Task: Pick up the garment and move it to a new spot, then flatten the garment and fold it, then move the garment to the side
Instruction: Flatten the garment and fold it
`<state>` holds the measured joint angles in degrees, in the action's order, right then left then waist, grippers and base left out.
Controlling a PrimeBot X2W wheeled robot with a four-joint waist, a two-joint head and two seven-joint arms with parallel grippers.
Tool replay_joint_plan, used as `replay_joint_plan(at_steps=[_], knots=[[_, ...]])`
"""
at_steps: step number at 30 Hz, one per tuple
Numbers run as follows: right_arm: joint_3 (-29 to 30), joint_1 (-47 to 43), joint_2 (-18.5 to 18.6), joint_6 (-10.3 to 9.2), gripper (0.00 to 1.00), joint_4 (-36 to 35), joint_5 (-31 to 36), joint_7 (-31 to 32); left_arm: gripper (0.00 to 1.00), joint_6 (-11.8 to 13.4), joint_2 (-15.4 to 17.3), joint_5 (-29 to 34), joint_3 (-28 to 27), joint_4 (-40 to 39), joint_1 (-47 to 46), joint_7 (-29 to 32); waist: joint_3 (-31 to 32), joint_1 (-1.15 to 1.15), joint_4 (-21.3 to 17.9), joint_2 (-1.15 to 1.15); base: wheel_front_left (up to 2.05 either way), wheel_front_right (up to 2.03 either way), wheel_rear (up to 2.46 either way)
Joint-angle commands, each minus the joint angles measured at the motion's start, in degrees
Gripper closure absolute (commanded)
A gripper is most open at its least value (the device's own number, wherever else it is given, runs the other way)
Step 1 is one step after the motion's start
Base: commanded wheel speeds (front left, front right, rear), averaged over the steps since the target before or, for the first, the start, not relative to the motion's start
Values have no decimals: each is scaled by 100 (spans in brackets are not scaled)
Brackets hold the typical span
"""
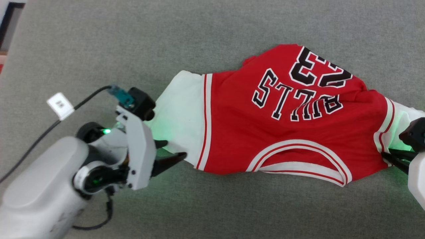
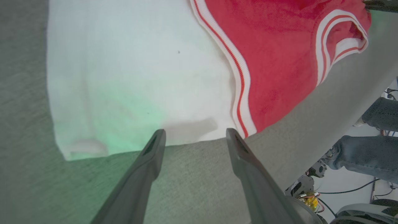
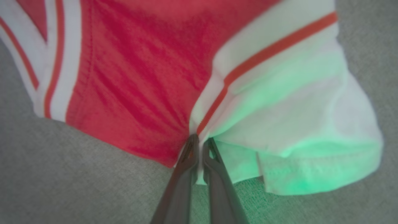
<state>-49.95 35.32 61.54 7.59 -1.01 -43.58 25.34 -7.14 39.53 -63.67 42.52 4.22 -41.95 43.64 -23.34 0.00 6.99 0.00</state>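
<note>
Right jaws pinch garment [image 3: 130,81] sleeve seam; left jaws spread at other sleeve's edge.

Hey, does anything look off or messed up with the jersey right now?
The garment isn't flat: it lies slanted, its body rumpled around the number 23, and the sleeve pinched by the right gripper is crumpled. No tear shows.

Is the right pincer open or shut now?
Shut. The right pincer pinches the jersey at the sleeve seam, fingers nearly together.
</note>
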Motion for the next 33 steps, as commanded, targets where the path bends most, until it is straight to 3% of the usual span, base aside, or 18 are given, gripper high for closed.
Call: replay_joint_plan(at_steps=[1,13,15,16,17,18,26,33], knots=[[-125,-6,-88,-20,100,160,-25,23,0,-37,-141,-134,46,127,-87,67,-55,0,-38,0,0,0,0],[-331,365,-182,-48,100,252,-85,-89,0,-25,-788,-454,904,1187,-362,369,-200,0,-133,0,0,0,0],[-350,394,-206,-48,100,261,-125,-132,57,-26,-836,-532,1018,1243,-387,304,-201,0,-143,0,0,0,0],[-350,394,-206,-48,100,261,-125,-132,57,-26,-836,-532,1018,1243,-387,304,-201,0,-143,0,0,0,0],[-368,417,-215,-48,100,267,-133,-148,82,-27,-851,-570,1063,1268,-394,276,-196,0,-149,0,0,0,0],[-369,431,-225,-48,100,274,-151,-180,100,-28,-863,-619,1110,1289,-395,253,-189,0,-154,0,0,0,0],[-242,462,-300,-14,100,235,-463,-566,100,-35,-745,-957,1165,1380,-480,-344,-1,0,-204,0,0,0,0],[346,334,-297,-13,100,113,-798,-1264,100,-35,-490,-1512,668,1113,-510,-1162,212,0,-271,0,0,0,0]])
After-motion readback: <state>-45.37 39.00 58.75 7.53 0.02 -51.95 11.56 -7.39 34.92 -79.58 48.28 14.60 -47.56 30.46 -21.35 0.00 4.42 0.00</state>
